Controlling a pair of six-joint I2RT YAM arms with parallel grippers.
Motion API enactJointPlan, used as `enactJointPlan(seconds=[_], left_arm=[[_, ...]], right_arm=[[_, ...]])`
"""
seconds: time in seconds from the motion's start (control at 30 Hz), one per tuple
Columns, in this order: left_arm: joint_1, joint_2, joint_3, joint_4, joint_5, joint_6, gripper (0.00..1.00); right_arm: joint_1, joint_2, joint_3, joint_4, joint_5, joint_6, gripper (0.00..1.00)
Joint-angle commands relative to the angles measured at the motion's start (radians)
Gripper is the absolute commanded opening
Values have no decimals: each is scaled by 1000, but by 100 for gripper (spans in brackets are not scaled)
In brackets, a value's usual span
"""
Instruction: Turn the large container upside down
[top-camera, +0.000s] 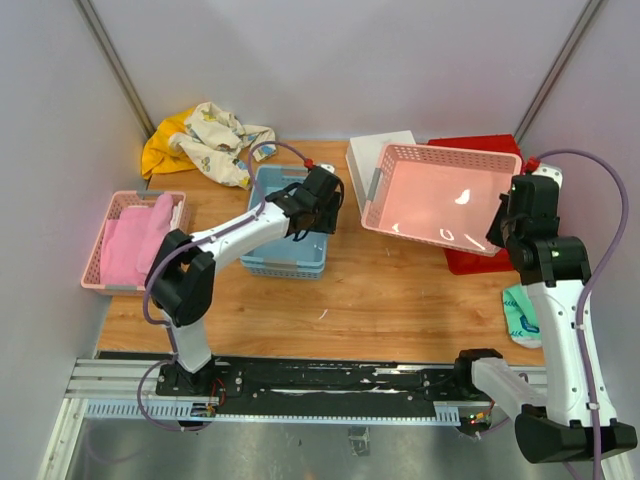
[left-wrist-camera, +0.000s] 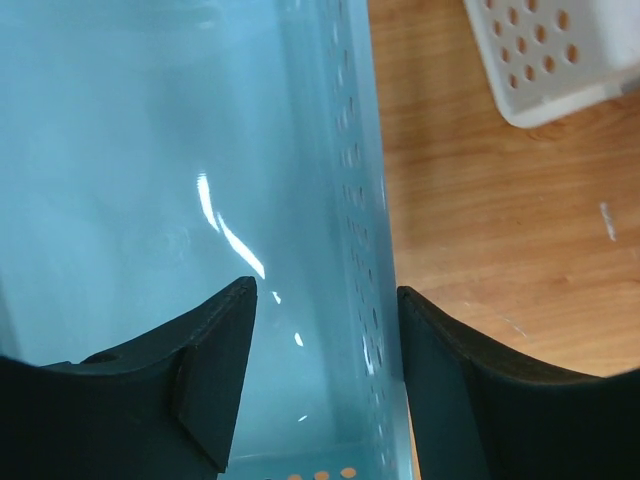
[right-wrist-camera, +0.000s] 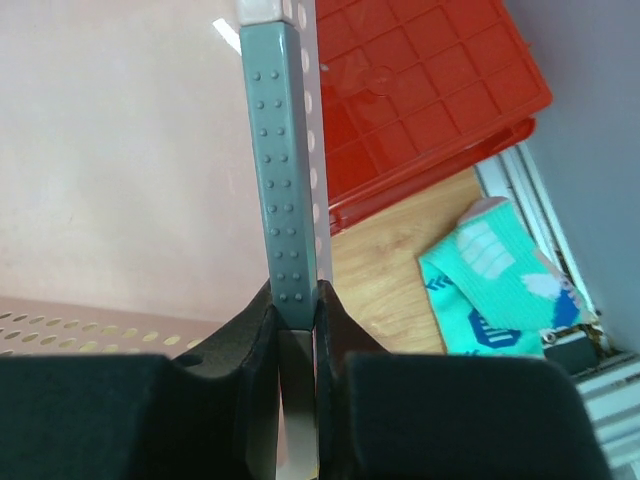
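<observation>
Top external view: the red bin (top-camera: 480, 263) is seen at the far right of the table, largely covered by a pink basket (top-camera: 440, 195) that is held tilted above it. The right claw (right-wrist-camera: 297, 300) is clamped on the grey rim strip of that pink basket. Beyond the strip, in the right wrist view, a gridded red face of the bin is shown. Whether that face is its underside cannot be settled.

The left claw (left-wrist-camera: 325, 292) is open, with one wall of a blue basket (left-wrist-camera: 120, 150) standing between its fingers, not gripped.

The red bin is gripped by neither claw. The pink basket is pinched by one thin edge only, so it could pivot or slip out and drop onto the bin, shoving it sideways. If the basket were lowered where it hangs, the bin would be left blocked. A sock (right-wrist-camera: 495, 290) lies near the bin and could be trapped under its rim during a flip.
</observation>
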Motion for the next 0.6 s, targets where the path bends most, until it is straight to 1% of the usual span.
enactJointPlan(seconds=[0.0,0.17,0.27,0.33,0.4,0.47,0.57], left_arm=[[106,-45,-28,-11,-64,18,62],[221,-124,-97,3,-40,31,62],[262,-151,-96,-11,-55,52,62],[282,-165,-85,-26,-56,63,62],[293,-185,-70,-39,-42,65,63],[293,-213,-52,-48,-4,63,65],[293,-268,-14,-62,44,46,67]], right_arm=[[-13,-17,-24,94,-213,-17,1],[-6,-13,-92,202,-551,-70,1],[31,19,-101,195,-644,-83,1],[82,33,-120,169,-654,-93,0],[139,41,-148,144,-614,-89,1],[194,44,-191,127,-552,-32,0],[286,31,-299,149,-516,94,1]])
